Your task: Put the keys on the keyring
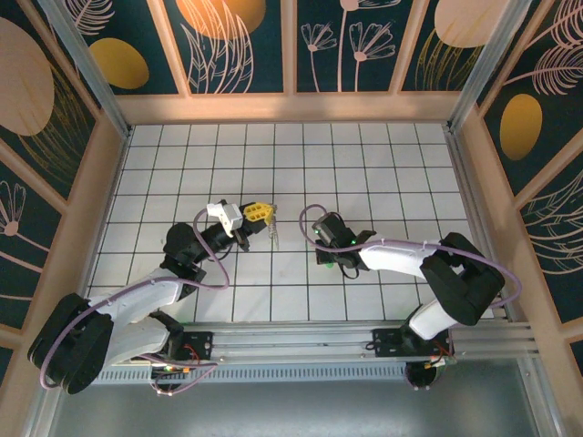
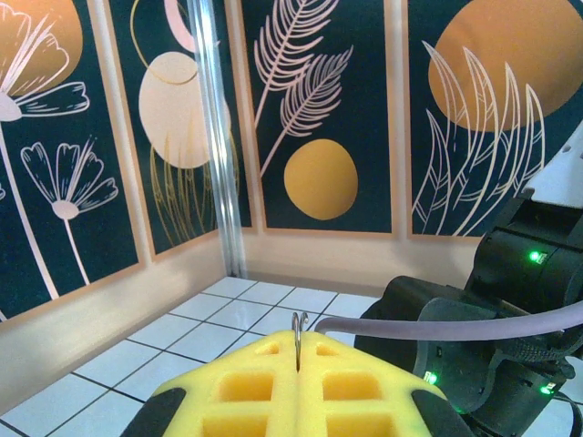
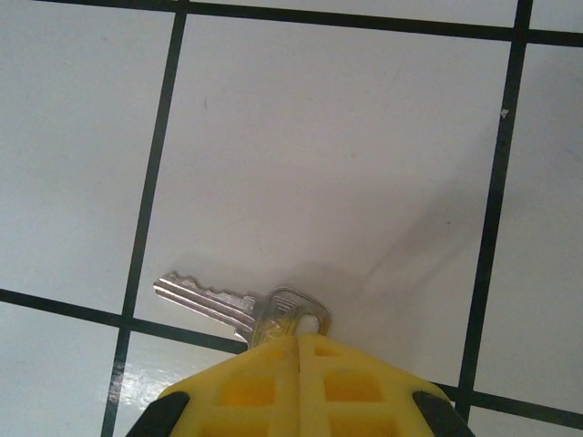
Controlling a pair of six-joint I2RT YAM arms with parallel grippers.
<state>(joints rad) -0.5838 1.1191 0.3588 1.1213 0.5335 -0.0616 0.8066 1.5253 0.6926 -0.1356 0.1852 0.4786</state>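
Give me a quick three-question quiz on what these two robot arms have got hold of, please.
1. True or false: the key is plain silver metal with a toothed blade.
2. Which arm's jaws pinch the thin wire ring? A) left B) right
3. Fill in: the tabletop has white tiles with ___ lines between them.
Key: 1 true; 2 A; 3 black.

Nothing readable anywhere here, tbh. The key [image 3: 239, 309] at the bottom of the right wrist view might have markings on its head, but it's too blurry to tell.
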